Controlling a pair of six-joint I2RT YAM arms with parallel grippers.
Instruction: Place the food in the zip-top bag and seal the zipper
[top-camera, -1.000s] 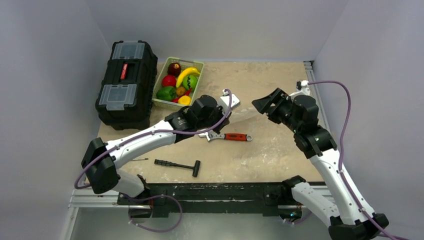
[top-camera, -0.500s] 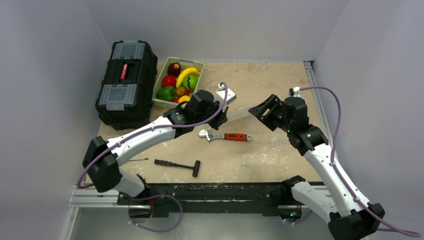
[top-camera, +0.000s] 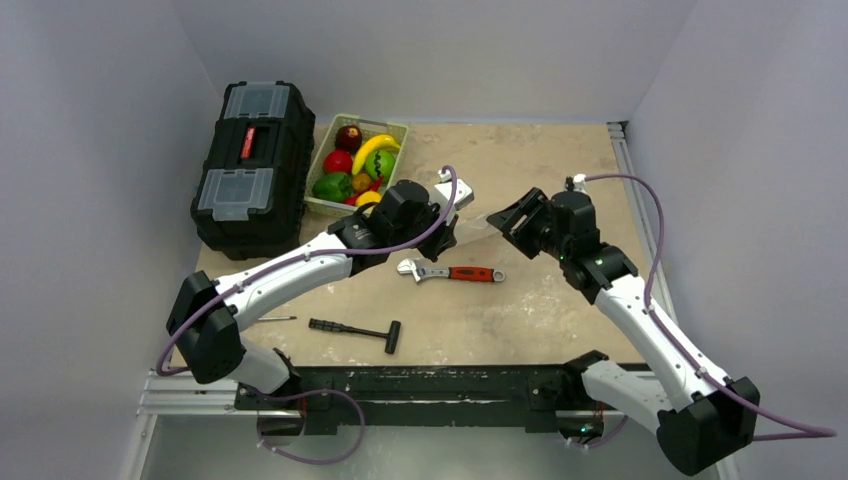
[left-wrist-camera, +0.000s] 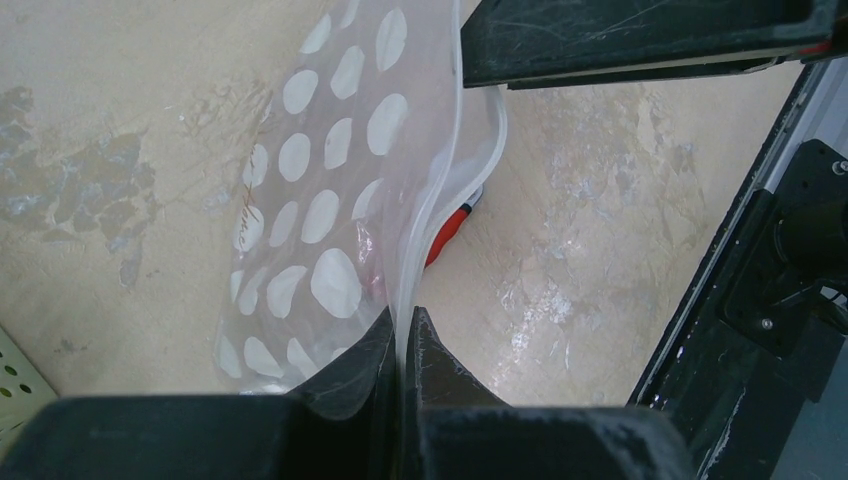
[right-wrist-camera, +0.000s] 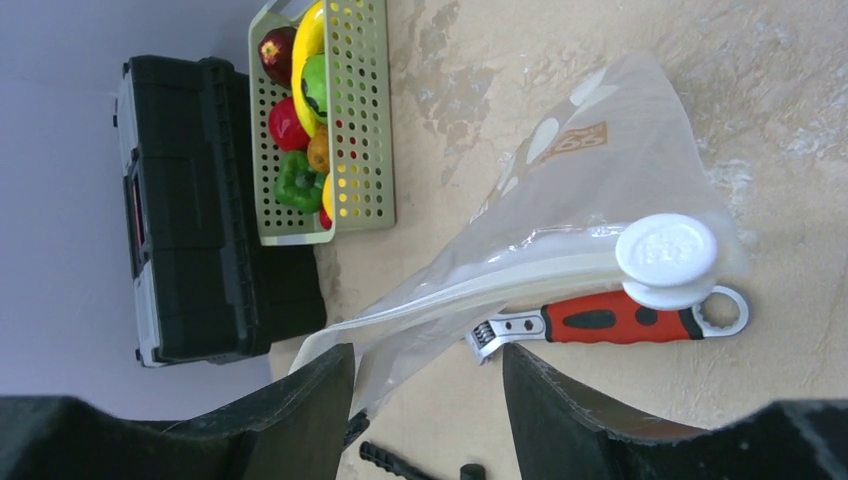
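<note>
The food lies in the pale green basket (top-camera: 401, 128): green pepper (top-camera: 332, 186), red fruit (top-camera: 338, 161), yellow banana (top-camera: 373, 148), dark red piece (top-camera: 348, 136). It also shows in the right wrist view (right-wrist-camera: 297, 183). My left gripper (top-camera: 452, 222) (left-wrist-camera: 400, 335) is shut on the edge of the clear polka-dot zip-top bag (left-wrist-camera: 320, 200) (right-wrist-camera: 600, 170) and holds it above the table. The zipper (right-wrist-camera: 480, 285) runs to a round white tab (right-wrist-camera: 665, 255). My right gripper (top-camera: 500, 216) (right-wrist-camera: 428, 400) is open, and the bag's free corner lies beyond its fingers.
A black toolbox (top-camera: 250, 165) stands left of the basket. A red-handled wrench (top-camera: 450, 272) (right-wrist-camera: 610, 320) lies under the bag. A black hammer (top-camera: 355, 330) and a thin tool (top-camera: 275, 319) lie near the front edge.
My right arm has moved left and its open gripper has come up to the bag's free end. My left gripper has barely moved, still holding the bag.
</note>
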